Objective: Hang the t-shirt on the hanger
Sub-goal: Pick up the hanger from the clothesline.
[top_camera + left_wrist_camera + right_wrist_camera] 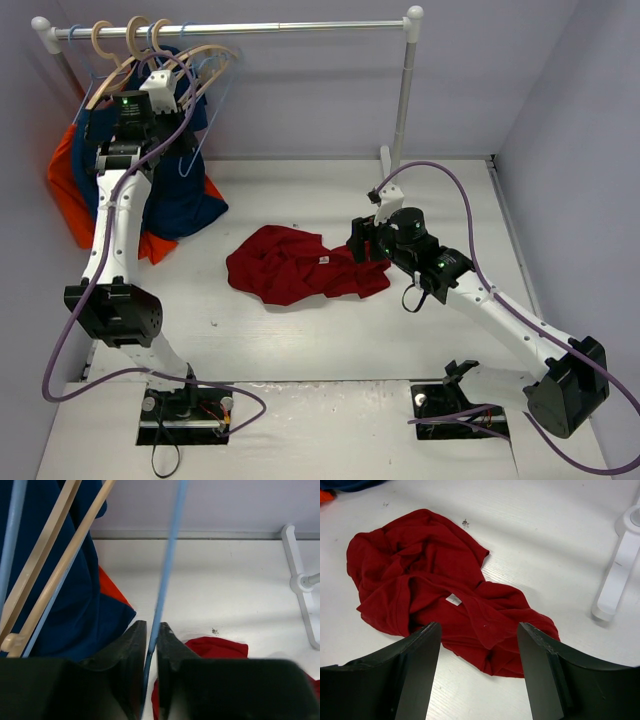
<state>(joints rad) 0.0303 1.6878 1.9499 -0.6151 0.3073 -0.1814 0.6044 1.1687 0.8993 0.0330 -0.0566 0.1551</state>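
**Top view.** The t-shirt [300, 265] lies crumpled on the table [330, 340], near its middle and well apart from every edge. The right gripper [362, 248] is at the shirt's right side. The left gripper [160, 78] is high at the far left corner, among the wooden hangers [130, 60] on the rail [260, 30]. A navy shirt [175, 200] and an orange garment [65, 190] hang below.

**Left wrist view.** The jaws are closed on the thin blue wire of the hanger [165, 575], which rises between them.

**Right wrist view.** The jaws are spread wide and hold nothing. They frame the shirt's near part, with the white label [453, 599] facing up.
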